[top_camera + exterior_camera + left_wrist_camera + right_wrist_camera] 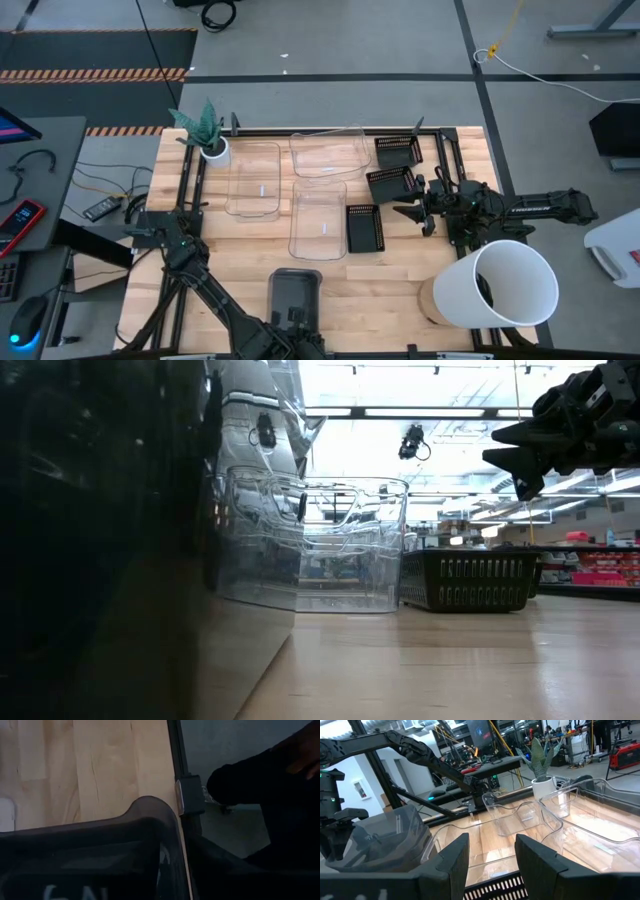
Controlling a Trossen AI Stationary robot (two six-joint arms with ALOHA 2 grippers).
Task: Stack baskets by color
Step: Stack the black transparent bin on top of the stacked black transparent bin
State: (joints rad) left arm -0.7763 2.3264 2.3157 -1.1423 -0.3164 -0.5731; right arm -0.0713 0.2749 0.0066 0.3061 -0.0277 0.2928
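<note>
A dark grey basket (295,292) (100,845) (385,840) stands at the middle of the table's near edge. My left gripper (296,322) is down at its near end. Three clear baskets (252,178) (328,150) (318,220) rest side by side at the table's centre. To their right lie three black slotted baskets (397,150) (390,183) (364,228). My right gripper (413,210) (490,840) (520,460) hangs open above the table just right of the black ones, with nothing between its fingers.
A big white bucket (505,285) stands upright at the near right corner. A small white plant pot (215,150) stands at the far left. Black frame rails (190,190) run along the table's left and right sides. The table's near edge (175,765) lies right beside the grey basket.
</note>
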